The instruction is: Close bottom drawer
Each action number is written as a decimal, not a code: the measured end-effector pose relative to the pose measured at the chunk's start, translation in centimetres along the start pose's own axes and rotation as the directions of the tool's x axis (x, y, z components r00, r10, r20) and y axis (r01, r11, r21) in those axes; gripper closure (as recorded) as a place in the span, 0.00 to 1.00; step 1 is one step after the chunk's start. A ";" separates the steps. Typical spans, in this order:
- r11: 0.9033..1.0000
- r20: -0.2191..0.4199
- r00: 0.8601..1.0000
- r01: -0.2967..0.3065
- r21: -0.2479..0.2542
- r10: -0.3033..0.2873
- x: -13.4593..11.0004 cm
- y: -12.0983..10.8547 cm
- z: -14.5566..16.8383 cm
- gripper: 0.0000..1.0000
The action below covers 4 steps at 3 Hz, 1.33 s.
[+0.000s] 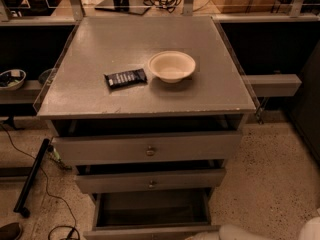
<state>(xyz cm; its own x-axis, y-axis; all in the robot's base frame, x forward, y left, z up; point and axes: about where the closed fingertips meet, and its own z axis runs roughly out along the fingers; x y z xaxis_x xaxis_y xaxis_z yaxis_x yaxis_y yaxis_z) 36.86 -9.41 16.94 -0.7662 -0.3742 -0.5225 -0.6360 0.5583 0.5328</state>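
Chiefly, from the one camera view: risk of shoving the wrong front. Could easily strike the mid-width grey drawer with its small knob (pixel 110 182) or the widest grey drawer with the brass knob (pixel 100 149), both standing a little proud of the grey cabinet and stacked directly above the target. Must aim lower, at the bottom drawer, the shallow grey box with a plain flat front (pixel 150 206), pulled far out at the foot of the cabinet, open cavity facing up, front lip almost at the lower edge of the view. Could also skew and jam it by pushing near one corner rather than at the middle of the flat front. Might overshoot and jolt the cabinet, sliding the cream round bowl (pixel 171 65) and the dark snack-bar wrapper (pixel 125 78), lying just beside each other on the grey worktop (pixel 95 39). Worth minding the black cable (pixel 47 196) trailing on the speckled floor (pixel 265 174) to the left, apart from the drawer yet a possible snag for the base.

As for the gripper: not to be made out anywhere. Only two pale rounded robot parts showing at the lower edge, one (pixel 235 232) just beside the drawer's front right corner, the other (pixel 311 230) in the far corner. Gripper shut, but impossible to tell whether holding anything. Nothing seen touching the drawer.
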 end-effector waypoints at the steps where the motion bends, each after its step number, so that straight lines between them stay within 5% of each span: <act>1: 1.000 0.041 0.999 0.006 -0.004 -0.006 -1.6 -0.5 1.0 1.00; 3: 1.000 0.089 0.996 0.014 -0.008 -0.013 -3.1 -1.1 1.7 1.00; 4: 1.000 0.089 0.996 0.014 -0.008 -0.013 -3.1 -1.1 1.7 0.82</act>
<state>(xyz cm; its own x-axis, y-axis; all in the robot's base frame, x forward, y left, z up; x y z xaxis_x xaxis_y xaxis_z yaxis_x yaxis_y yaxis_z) 40.14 -7.56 16.84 -0.7465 -0.3143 -0.5864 -0.6474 0.5468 0.5310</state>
